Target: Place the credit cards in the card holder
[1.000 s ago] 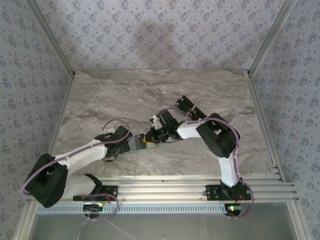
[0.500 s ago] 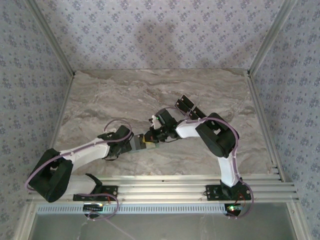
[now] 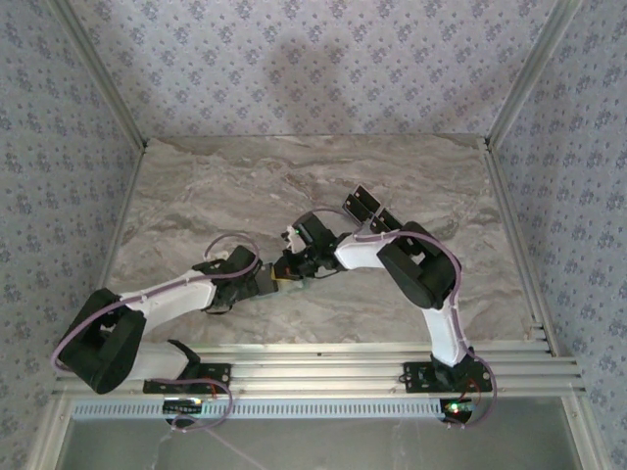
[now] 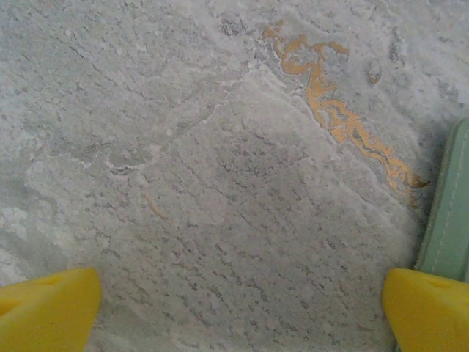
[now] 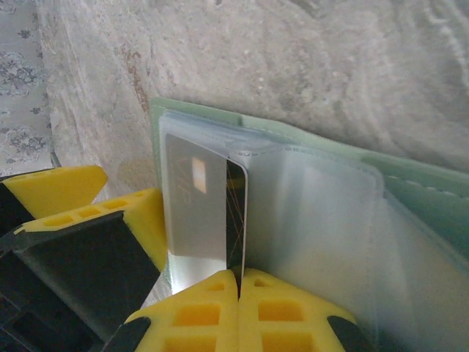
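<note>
The pale green card holder (image 5: 410, 183) lies open on the marble, its clear sleeves (image 5: 322, 220) facing up. My right gripper (image 5: 239, 275) is shut on a dark credit card (image 5: 237, 213) with thin gold lines, held by its edge with most of it inside a sleeve. My left gripper (image 4: 238, 308) is open wide over bare marble, and the card holder's edge (image 4: 451, 213) lies just beyond its right fingertip (image 4: 429, 308). From above, both grippers (image 3: 263, 282) (image 3: 292, 266) meet at the table's middle. Three more black credit cards (image 3: 361, 204) (image 3: 384, 220) lie behind the right arm.
The marble table top (image 3: 245, 186) is ringed by patterned walls and aluminium rails (image 3: 343, 367) along the near edge. An orange vein (image 4: 330, 103) crosses the marble near the left gripper. One of the left gripper's yellow fingers (image 5: 62, 189) stands close beside the card holder.
The left gripper has barely moved, staying open beside the card holder. The right gripper has shifted slightly left with the card still in it.
</note>
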Motion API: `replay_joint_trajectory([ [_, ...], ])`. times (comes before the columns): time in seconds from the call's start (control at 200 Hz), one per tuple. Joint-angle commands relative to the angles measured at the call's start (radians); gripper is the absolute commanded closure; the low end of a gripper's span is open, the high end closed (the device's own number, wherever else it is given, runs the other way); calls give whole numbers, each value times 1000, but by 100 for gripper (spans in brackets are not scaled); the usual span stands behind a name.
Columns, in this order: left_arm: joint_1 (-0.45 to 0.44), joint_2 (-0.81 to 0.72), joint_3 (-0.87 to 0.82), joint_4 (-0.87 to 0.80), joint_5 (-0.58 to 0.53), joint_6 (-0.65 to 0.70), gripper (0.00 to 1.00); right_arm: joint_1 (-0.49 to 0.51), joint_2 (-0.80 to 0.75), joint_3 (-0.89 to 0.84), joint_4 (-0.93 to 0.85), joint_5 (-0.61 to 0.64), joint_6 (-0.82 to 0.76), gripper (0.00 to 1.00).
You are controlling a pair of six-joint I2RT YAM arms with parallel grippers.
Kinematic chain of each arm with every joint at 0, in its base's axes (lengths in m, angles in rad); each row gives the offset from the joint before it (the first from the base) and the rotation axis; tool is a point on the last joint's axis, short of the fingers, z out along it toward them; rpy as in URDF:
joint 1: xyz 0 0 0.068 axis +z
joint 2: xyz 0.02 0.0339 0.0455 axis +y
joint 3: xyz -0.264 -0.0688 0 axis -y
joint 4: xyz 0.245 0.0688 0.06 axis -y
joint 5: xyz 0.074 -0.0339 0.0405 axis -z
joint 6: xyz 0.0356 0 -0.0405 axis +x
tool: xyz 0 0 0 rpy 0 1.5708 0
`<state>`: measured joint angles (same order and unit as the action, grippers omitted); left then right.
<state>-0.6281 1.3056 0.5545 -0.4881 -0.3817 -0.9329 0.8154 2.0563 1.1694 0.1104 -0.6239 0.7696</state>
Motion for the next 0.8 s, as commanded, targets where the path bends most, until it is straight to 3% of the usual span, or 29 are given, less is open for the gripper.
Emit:
replay_joint_trajectory([
  [0.0, 3, 7, -12, 26, 32, 14, 0, 24, 9, 14, -95, 25, -28, 84],
  [0.065, 3, -5, -5, 14, 32, 13, 0, 19, -25, 9, -115, 37, -42, 69],
  [0.165, 4, -47, 7, -13, 18, 14, 0, 6, -87, -6, -150, 62, -59, 56],
  [0.42, 51, -141, 30, -83, -4, 14, 0, -7, -189, 2, -253, 142, -109, 52],
  [0.545, 70, -128, 33, -97, -4, 14, 0, 13, -182, 64, -348, 221, -132, 57],
  [0.715, 73, -84, 27, -87, 3, 12, 0, 53, -132, 144, -458, 303, -209, 81],
  [0.795, 73, -72, 16, -74, 10, 11, 0, 67, -107, 174, -487, 329, -224, 87],
])
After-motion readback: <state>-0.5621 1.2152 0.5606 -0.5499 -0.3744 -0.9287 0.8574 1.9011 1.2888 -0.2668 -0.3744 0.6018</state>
